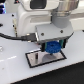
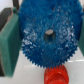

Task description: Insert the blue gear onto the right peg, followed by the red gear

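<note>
The blue gear (image 1: 52,48) hangs just above the grey black-edged plate (image 1: 36,60), held between the fingers of my gripper (image 1: 52,46). In the wrist view the blue gear (image 2: 49,35) fills most of the picture, with a teal finger (image 2: 10,42) against one side and the other finger (image 2: 81,42) at the opposite rim. A dark round spot (image 2: 50,33) shows at the hub's centre; I cannot tell whether it is the right peg or the bare hole. The red gear (image 2: 55,76) lies on the white surface beyond the blue gear's rim. It is hidden in the exterior view.
The white arm body (image 1: 45,17) and a black cable (image 1: 12,36) sit above the white table (image 1: 15,70). The plate lies near the table's front, partly under the gripper.
</note>
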### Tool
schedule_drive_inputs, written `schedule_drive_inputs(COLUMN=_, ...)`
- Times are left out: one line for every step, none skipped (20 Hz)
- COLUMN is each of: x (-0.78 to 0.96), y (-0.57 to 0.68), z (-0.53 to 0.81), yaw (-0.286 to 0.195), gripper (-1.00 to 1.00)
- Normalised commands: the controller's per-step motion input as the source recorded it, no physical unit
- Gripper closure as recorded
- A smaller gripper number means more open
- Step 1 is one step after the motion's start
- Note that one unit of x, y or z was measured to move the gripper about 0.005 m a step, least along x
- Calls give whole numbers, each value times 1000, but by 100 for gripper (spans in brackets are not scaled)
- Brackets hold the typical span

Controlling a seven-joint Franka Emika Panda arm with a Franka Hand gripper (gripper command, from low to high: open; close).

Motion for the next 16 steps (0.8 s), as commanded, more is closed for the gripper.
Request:
schedule_drive_inputs(x=193, y=-114, z=-55, yaw=0, gripper=100)
schedule_drive_inputs(x=158, y=-1, z=26, yaw=0, gripper=100)
schedule_drive_inputs(x=54, y=0, z=0, yaw=0, gripper=100)
schedule_drive_inputs(x=243, y=0, z=26, yaw=0, gripper=100)
schedule_drive_inputs(x=306, y=0, z=300, yaw=0, gripper=100)
schedule_drive_inputs(x=351, y=0, z=477, yaw=0, gripper=100)
schedule_drive_inputs(x=414, y=0, z=603, yaw=0, gripper=100)
schedule_drive_inputs(x=389, y=0, z=534, yaw=0, gripper=100)
schedule_drive_inputs(x=349, y=0, z=534, yaw=0, gripper=100)
schedule_drive_inputs(x=11, y=0, z=157, yaw=0, gripper=100)
schedule_drive_inputs(x=239, y=-123, z=118, yaw=0, gripper=100)
schedule_drive_inputs(x=130, y=-84, z=41, yaw=0, gripper=100)
schedule_drive_inputs(x=324, y=86, z=58, yaw=0, gripper=100)
schedule_drive_inputs(x=296, y=-74, z=59, yaw=0, gripper=100)
schedule_drive_inputs(x=237, y=-104, z=53, yaw=0, gripper=100)
schedule_drive_inputs(x=200, y=-108, z=3, yaw=0, gripper=100)
